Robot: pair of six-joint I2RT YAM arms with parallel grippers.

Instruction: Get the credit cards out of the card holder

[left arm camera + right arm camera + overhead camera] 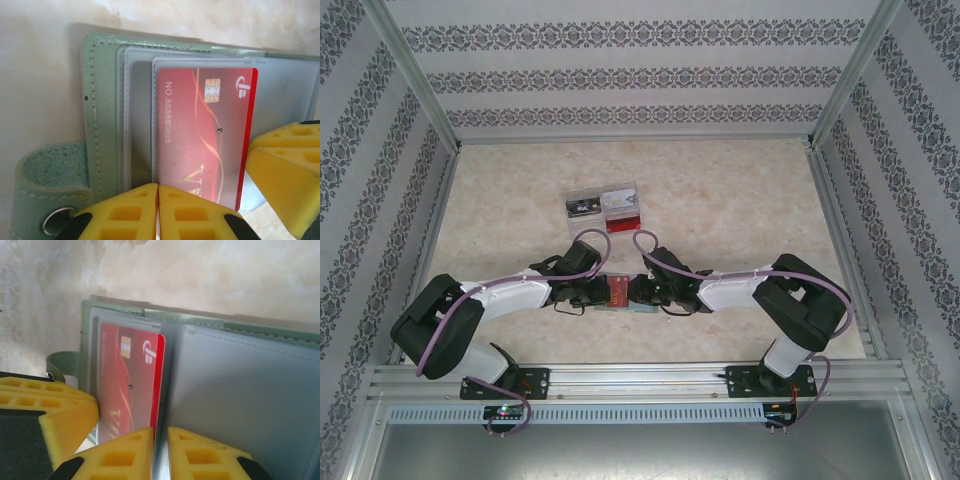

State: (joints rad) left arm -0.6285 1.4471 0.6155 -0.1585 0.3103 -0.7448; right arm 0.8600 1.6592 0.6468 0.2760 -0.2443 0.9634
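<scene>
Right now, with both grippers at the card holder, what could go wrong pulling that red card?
1. The red card sits deep in its clear pocket; the right gripper, at that edge, may pinch pocket and card together and drag the whole card holder.
2. The left gripper is shut at the holder's edge; if it isn't pinning it, the holder could slide or fold.

Left pincer [594,293] and right pincer [643,290] flank the open card holder [620,308].

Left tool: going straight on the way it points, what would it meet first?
Probably the red credit card in the card holder, right ahead of the shut left tool; depth unclear.
</scene>
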